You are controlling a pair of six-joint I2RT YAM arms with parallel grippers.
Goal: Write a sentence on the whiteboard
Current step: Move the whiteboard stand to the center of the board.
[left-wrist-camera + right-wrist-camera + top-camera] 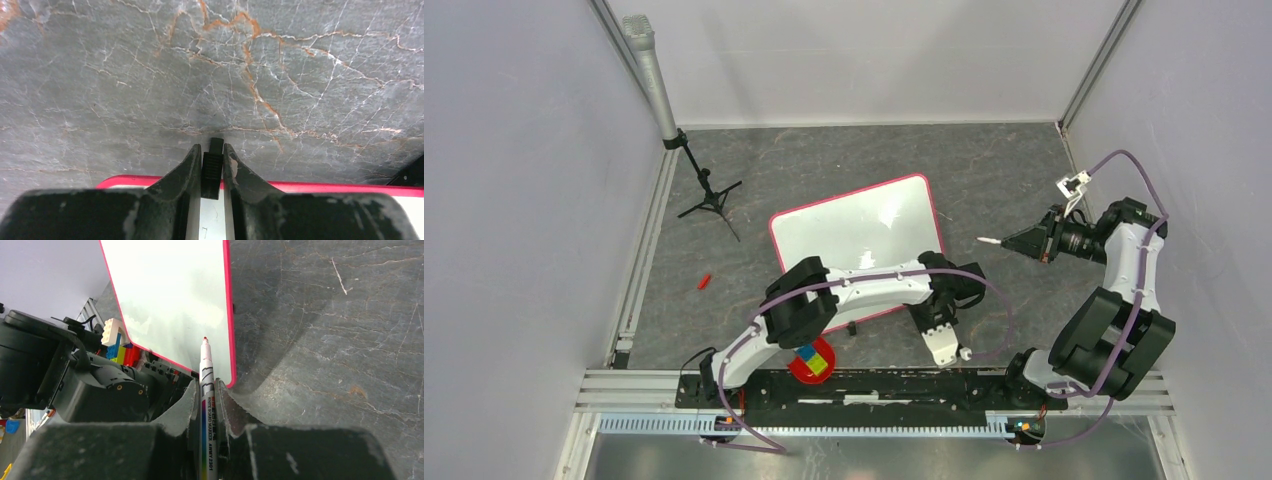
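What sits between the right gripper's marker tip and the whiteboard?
Nothing but bare table. In the top view a strip of grey surface separates the marker, held in the right gripper, from the whiteboard edge.

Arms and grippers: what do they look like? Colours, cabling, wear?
Both look alike. The left arm and right arm have white link shells with chunky black joint housings. A lilac cable loops loosely along each arm. The left gripper and right gripper have black tapered fingers. Their black bodies are scuffed, with pale specks where the paint has chipped.
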